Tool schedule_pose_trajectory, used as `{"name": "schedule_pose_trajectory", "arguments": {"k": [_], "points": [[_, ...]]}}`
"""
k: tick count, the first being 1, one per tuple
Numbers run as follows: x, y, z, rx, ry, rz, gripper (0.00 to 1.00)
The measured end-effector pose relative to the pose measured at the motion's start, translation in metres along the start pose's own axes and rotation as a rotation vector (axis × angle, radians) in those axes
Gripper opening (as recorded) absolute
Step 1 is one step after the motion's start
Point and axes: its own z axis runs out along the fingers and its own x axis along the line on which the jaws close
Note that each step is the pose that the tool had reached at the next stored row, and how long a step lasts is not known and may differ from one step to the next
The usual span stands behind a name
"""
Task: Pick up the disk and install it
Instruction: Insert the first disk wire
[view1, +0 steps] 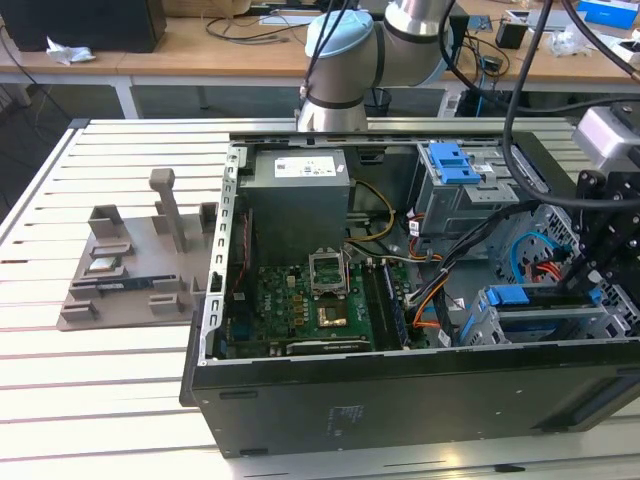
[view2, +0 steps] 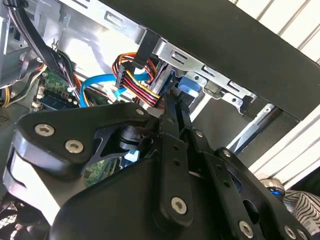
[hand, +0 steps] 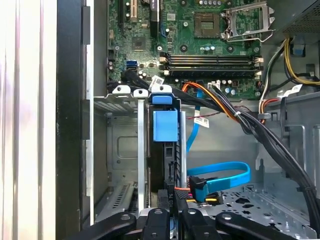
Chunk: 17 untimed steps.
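Right now the end effector (view1: 590, 275) sits at the right edge of the exterior view, lowered into the open computer case (view1: 400, 400) that lies on its side on the slatted bench (view1: 100, 400). Its black fingers (hand: 172, 200) are drawn close together on the disk (hand: 165, 125), gripping its rear edge in the first wrist view.

Seen there, the disk stands edge-on, a dark slab with a bright blue strip and tab, slotted between the metal walls of a drive bay (hand: 120, 150) in the lower centre of the frame. In the exterior view the disk (view1: 545, 300) appears as a blue strip in the lower right part of the case, just beside the end effector. In the second wrist view the blue end of the disk (view2: 187, 87) peeks out just beyond the finger tips, under the case's edge.

A green circuit board (view1: 320, 310) fills the case's middle, and a grey power supply box (view1: 300, 200) lies above it. A blue flat cable (hand: 220, 177) curls beside the bay. At the left of the exterior view a grey plastic stand (view1: 140, 270) rests on the bench.
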Motion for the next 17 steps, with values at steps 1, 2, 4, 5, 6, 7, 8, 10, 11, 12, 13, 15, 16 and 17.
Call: {"name": "schedule_pose_trajectory", "arguments": {"k": [1,2,4,5,6,7,8,10,11,12,13,15,16,17], "points": [[-0.0001,0.0001,-0.0009,0.0005,-0.0094,0.000,0.16],[-0.0001,0.0001,-0.0021,0.0009,-0.0129,-0.001,0.16],[0.0000,0.0002,-0.0025,0.0008,-0.0274,-0.001,0.16],[0.0001,0.0002,-0.0024,0.0006,-0.0364,-0.002,0.16],[0.0007,0.0002,-0.0023,0.0006,-0.0409,-0.002,0.16],[0.0017,0.0002,-0.0023,0.0007,-0.0412,-0.002,0.16],[0.0027,0.0002,-0.0023,0.0006,-0.0413,-0.002,0.16],[0.0049,0.0001,-0.0023,0.0007,-0.0412,-0.002,0.16],[0.0056,0.0001,-0.0022,0.0007,-0.0413,-0.002,0.16],[0.0056,0.0002,-0.0022,0.0006,-0.0413,-0.002,0.16],[0.0056,0.0004,-0.0022,0.0007,-0.0414,-0.002,0.16],[0.0056,0.0005,-0.0020,0.0007,-0.0425,-0.002,0.16],[0.0057,0.0006,-0.0019,0.0006,-0.0429,-0.002,0.16],[0.0056,0.0006,-0.0018,0.0006,-0.0435,-0.002,0.16]]}}
